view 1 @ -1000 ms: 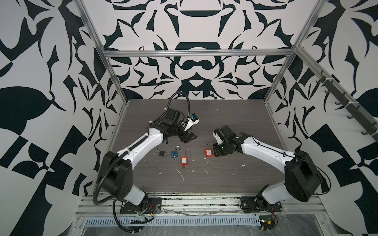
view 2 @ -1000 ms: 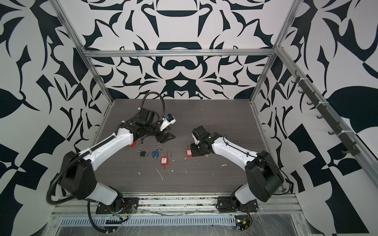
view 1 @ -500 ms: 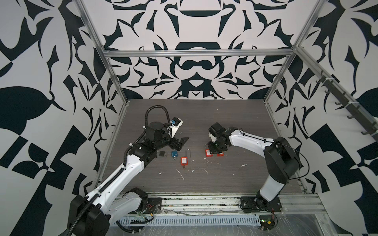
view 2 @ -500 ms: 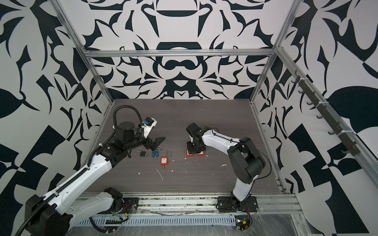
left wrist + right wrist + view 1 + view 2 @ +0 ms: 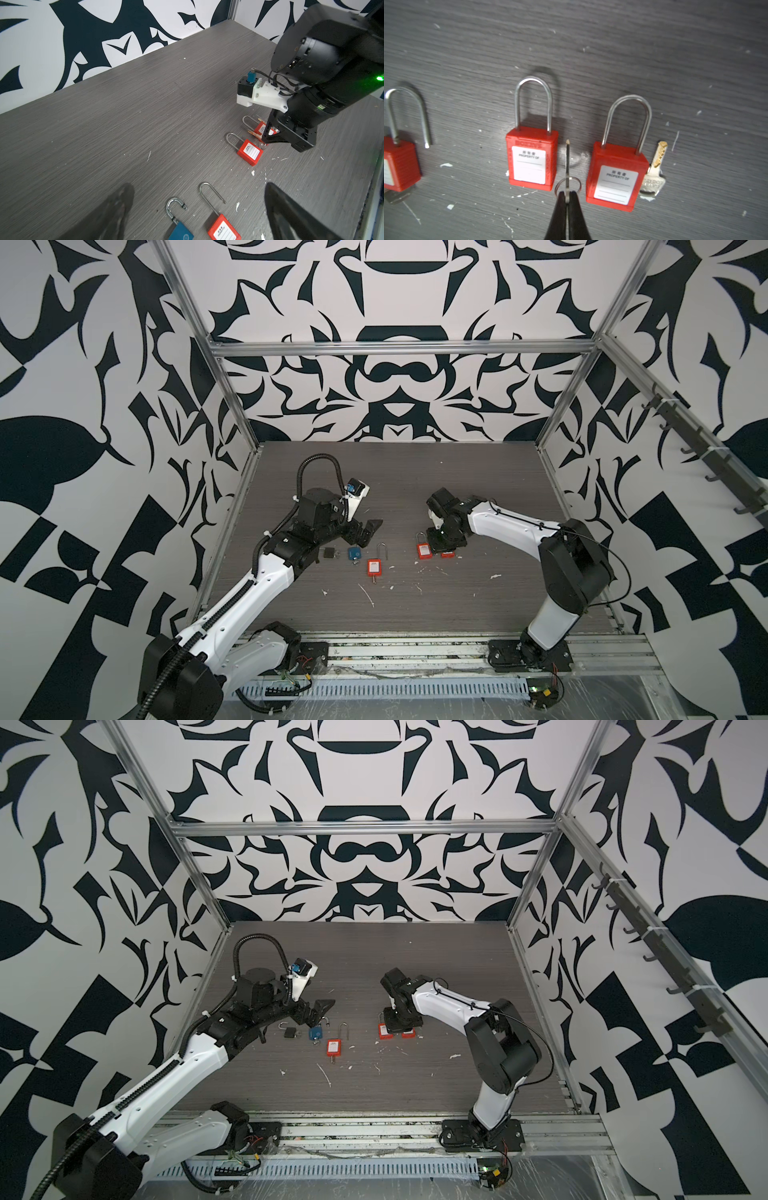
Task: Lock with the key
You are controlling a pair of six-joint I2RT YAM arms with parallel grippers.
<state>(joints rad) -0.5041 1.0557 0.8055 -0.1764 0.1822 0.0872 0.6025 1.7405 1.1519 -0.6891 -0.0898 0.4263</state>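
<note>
Grey table point(image 5: 415, 472), both my arms are over its middle and the locks lie in a loose row across it, parallel to the front edge. My left gripper point(image 5: 370, 531) is spread wide and carries nothing; it hangs just behind the blue padlock point(image 5: 354, 553), toward the left edge. My right gripper point(image 5: 566, 195) is clamped on the key point(image 5: 567, 160), pinching it by the bow where a small split ring point(image 5: 568, 185) hangs. It holds the key edge-on in the gap between two red padlocks, touching neither as far as I can tell. The red padlock point(image 5: 532, 158) on the left-edge side of that gap and its red twin point(image 5: 616, 176) on the right-edge side both have the shackle seated in the body, so both look shut. A third red padlock point(image 5: 374, 567), near the table's middle, has one shackle leg free, and something metal sticks out under its body, probably its own key. The blue one's shackle also looks open. The small black padlock point(image 5: 329, 553) is nearest the left edge; I cannot tell its state. A spare key point(image 5: 654, 176) lies flat against the twin. Progress, my read: key picked up, done. Not done: no keyway entered, nothing turned. The key's tip points toward the shackles, while the keyways seem to be on the opposite ends of the bodies, so re-aiming comes first. Which lock is the target I cannot tell.
</note>
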